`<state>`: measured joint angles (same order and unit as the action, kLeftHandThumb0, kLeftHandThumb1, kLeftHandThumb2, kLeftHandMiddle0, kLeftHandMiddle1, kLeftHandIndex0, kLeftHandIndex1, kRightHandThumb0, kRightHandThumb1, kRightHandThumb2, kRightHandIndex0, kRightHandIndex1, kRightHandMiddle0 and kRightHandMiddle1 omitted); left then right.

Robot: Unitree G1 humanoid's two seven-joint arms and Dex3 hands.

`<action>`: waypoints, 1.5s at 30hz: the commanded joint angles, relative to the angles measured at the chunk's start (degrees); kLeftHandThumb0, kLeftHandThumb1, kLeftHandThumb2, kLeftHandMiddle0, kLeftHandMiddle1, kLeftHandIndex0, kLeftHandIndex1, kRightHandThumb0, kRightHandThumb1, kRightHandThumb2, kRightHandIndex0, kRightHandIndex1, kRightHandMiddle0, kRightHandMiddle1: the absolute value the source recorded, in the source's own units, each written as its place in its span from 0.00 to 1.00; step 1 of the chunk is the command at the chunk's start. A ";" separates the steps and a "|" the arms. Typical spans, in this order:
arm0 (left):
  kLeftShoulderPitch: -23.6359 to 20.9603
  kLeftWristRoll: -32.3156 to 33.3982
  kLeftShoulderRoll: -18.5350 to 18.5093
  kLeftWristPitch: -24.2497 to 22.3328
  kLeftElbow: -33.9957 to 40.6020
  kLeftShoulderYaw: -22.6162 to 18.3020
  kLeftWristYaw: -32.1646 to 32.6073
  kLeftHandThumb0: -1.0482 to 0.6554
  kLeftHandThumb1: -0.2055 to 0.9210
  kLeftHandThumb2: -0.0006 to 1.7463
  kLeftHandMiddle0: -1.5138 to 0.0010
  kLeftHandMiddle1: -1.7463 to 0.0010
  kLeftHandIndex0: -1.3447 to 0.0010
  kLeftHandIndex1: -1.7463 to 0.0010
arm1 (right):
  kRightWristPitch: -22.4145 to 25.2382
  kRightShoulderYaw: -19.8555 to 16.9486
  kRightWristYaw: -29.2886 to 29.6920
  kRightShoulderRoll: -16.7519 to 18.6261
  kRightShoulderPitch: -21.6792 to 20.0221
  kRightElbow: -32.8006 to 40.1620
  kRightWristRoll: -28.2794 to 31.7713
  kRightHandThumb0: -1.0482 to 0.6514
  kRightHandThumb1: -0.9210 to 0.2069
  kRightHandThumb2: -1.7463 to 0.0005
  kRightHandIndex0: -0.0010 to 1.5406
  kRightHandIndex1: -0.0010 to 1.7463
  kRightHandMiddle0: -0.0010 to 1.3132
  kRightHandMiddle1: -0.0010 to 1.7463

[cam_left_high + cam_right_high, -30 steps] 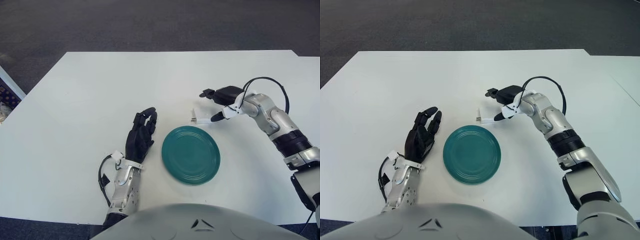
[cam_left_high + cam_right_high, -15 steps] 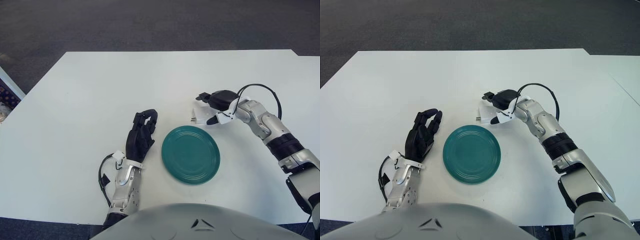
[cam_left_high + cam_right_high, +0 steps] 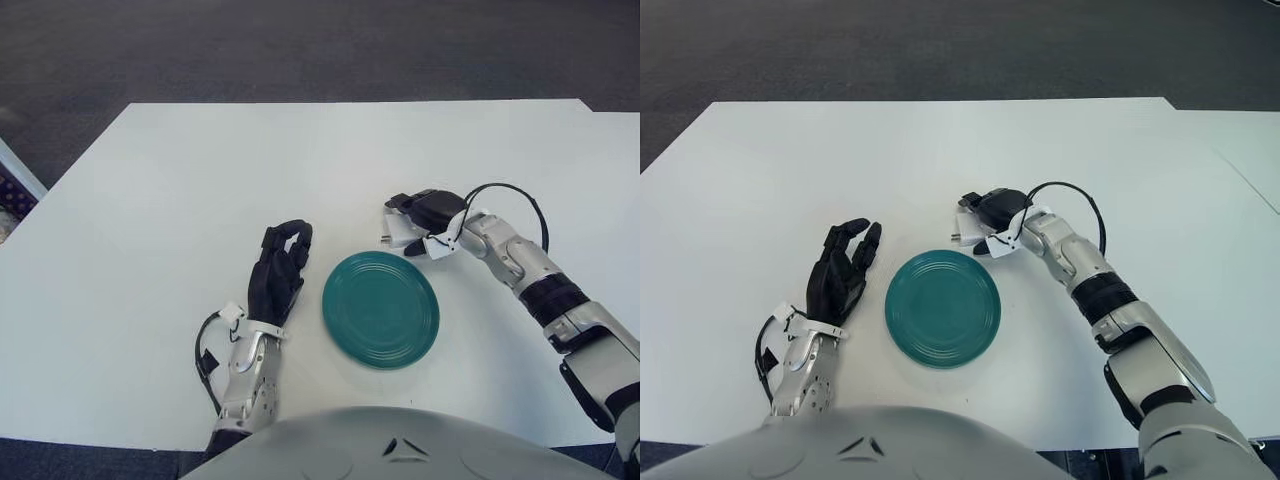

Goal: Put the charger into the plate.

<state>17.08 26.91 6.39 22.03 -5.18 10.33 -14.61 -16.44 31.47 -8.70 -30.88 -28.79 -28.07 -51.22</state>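
Note:
A small white charger (image 3: 396, 233) lies on the white table just beyond the upper right rim of the teal plate (image 3: 345, 335). My right hand (image 3: 418, 224) has come down over it: the black fingers (image 3: 408, 203) curl over its far side and the thumb lies at its near side, so only its left end with the prongs shows. The plate (image 3: 908, 335) holds nothing. My left hand (image 3: 279, 268) shows to the left of the plate, fingers loosely extended and holding nothing.
The white table (image 3: 200, 180) stretches wide to the left and back, with dark carpet beyond its far edge. A black cable loops off my right wrist (image 3: 505, 190). A second white surface adjoins at the far right (image 3: 1250, 150).
My right hand moved left and down from above the charger and settled open over it. My left hand's fingers shifted slightly and stayed beside the plate.

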 commanded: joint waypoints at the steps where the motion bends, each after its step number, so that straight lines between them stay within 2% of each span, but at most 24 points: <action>1: 5.22 1.40 4.77 -3.71 -0.72 0.95 1.80 0.09 1.00 0.39 0.80 1.00 0.97 0.15 | -0.62 2.04 3.54 1.61 0.76 -7.36 -1.28 0.20 0.00 0.66 0.22 0.00 0.00 0.24; 2: 5.66 1.34 4.78 -4.62 0.34 1.08 2.80 0.09 1.00 0.39 0.81 1.00 0.98 0.17 | -0.76 2.39 4.87 2.14 0.45 -9.48 -1.37 0.20 0.00 0.66 0.22 0.00 0.00 0.24; 3: 5.97 1.28 4.76 -5.32 1.11 1.20 3.55 0.08 1.00 0.39 0.82 1.00 0.98 0.28 | -0.89 2.66 5.75 2.47 0.14 -10.85 -1.39 0.19 0.00 0.66 0.22 0.01 0.00 0.24; 5: 6.55 0.93 4.83 -6.27 2.49 1.57 5.05 0.08 1.00 0.40 0.84 1.00 0.99 0.42 | -0.98 3.09 6.96 3.07 -0.46 -12.94 -1.31 0.19 0.00 0.67 0.22 0.01 0.00 0.26; 10: 7.33 1.00 4.34 -7.24 4.13 2.22 5.41 0.07 1.00 0.43 0.88 1.00 1.00 0.59 | -1.56 4.18 9.88 4.00 -1.54 -17.51 -1.21 0.19 0.00 0.68 0.24 0.01 0.00 0.28; 14: 7.81 1.29 4.12 -7.22 4.76 2.55 4.61 0.07 1.00 0.44 0.89 1.00 1.00 0.66 | -1.98 4.86 11.35 4.16 -1.92 -20.43 -0.94 0.18 0.00 0.69 0.25 0.01 0.00 0.31; 20: 8.16 1.27 3.97 -7.43 6.10 3.17 4.53 0.07 1.00 0.46 0.88 0.99 1.00 0.65 | -1.80 5.89 11.35 4.02 -2.82 -22.35 -1.19 0.17 0.00 0.68 0.29 0.02 0.00 0.35; 22: 8.32 1.12 4.04 -7.83 6.72 3.43 5.00 0.08 1.00 0.47 0.88 0.99 1.00 0.66 | -1.88 6.24 11.29 3.76 -3.11 -22.57 -1.20 0.17 0.00 0.68 0.29 0.33 0.01 0.43; 23: 8.38 1.08 4.07 -7.91 6.89 3.50 5.09 0.08 1.00 0.47 0.88 0.99 1.00 0.67 | -2.03 6.45 11.22 3.60 -3.53 -23.01 -1.26 0.17 0.00 0.68 0.28 0.39 0.01 0.44; 24: 8.42 1.01 4.10 -7.93 7.04 3.58 5.15 0.08 1.00 0.47 0.88 0.99 1.00 0.68 | -2.31 6.64 11.14 3.45 -4.02 -23.55 -1.28 0.17 0.00 0.69 0.29 0.59 0.02 0.54; 25: 8.44 0.98 4.12 -7.96 7.15 3.62 5.20 0.08 1.00 0.47 0.88 0.99 1.00 0.68 | -2.51 6.80 11.10 3.35 -4.39 -23.98 -1.28 0.17 0.00 0.69 0.30 0.74 0.03 0.67; 26: 8.49 0.86 4.15 -7.92 7.33 3.72 5.29 0.08 1.00 0.48 0.88 0.99 1.00 0.68 | -2.73 6.93 11.01 3.25 -4.61 -24.25 -1.22 0.18 0.00 0.69 0.30 0.79 0.03 0.72; 28: 8.72 0.59 4.13 -7.84 7.76 4.08 5.39 0.08 1.00 0.48 0.88 1.00 1.00 0.70 | -3.43 6.85 10.79 2.82 -4.54 -24.19 -0.58 0.19 0.00 0.68 0.34 0.91 0.05 0.88; 31: 8.96 0.44 3.91 -8.23 8.25 4.44 5.62 0.07 1.00 0.49 0.89 1.00 1.00 0.73 | -4.67 6.15 10.07 1.75 -3.72 -22.75 0.98 0.21 0.00 0.69 0.41 0.97 0.20 0.96; 34: 9.26 0.71 3.91 -9.46 8.96 4.59 6.56 0.07 1.00 0.51 0.90 1.00 1.00 0.76 | -5.00 5.21 7.94 0.13 -2.44 -18.68 2.44 0.22 0.00 0.69 0.45 0.99 0.29 0.99; 35: 9.41 0.84 3.97 -9.97 9.33 4.67 6.99 0.07 1.00 0.51 0.90 1.00 1.00 0.77 | -4.97 4.94 7.18 -0.32 -2.15 -17.48 2.83 0.22 0.00 0.68 0.48 0.99 0.35 0.99; 38: 9.82 1.56 3.90 -11.29 10.23 4.72 7.70 0.07 1.00 0.52 0.90 1.00 1.00 0.78 | -4.43 4.81 6.02 -0.61 -2.03 -16.37 3.09 0.23 0.00 0.68 0.52 1.00 0.45 1.00; 45: 9.91 1.81 3.13 -13.13 11.24 4.91 7.82 0.07 1.00 0.54 0.92 1.00 1.00 0.82 | -3.80 4.97 4.37 -1.35 -2.86 -15.17 2.72 0.24 0.00 0.66 0.59 1.00 0.55 1.00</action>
<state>25.57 28.84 6.16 11.45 7.12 14.38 -8.23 -20.85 35.00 0.62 -31.21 -35.04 -41.54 -48.01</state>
